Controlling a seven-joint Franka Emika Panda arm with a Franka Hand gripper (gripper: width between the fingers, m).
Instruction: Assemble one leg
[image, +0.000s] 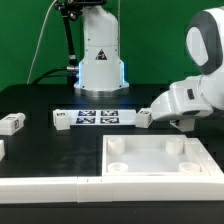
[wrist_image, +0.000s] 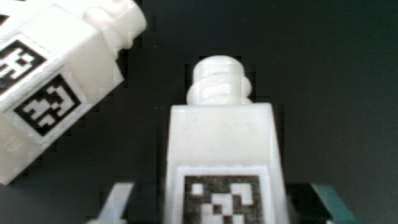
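In the wrist view, a leg (wrist_image: 222, 150) sits between my gripper (wrist_image: 221, 205) fingers (wrist_image: 121, 200), tag face toward the camera, its round peg end (wrist_image: 219, 75) pointing away. The fingers close on its two sides, low over the black table. A second leg (wrist_image: 63, 80) lies close beside it at an angle. In the exterior view my gripper (image: 178, 122) is down at the table by the marker board's right end, and a tagged leg (image: 147, 117) shows just to its left. The square panel (image: 160, 175) with round corner sockets lies in front.
The marker board (image: 98, 117) lies at mid-table before the robot base (image: 98, 60). Another leg (image: 10, 123) lies at the exterior view's left, and a further white piece (image: 2, 150) at the left edge. A long white strip (image: 40, 185) lies at the front left.
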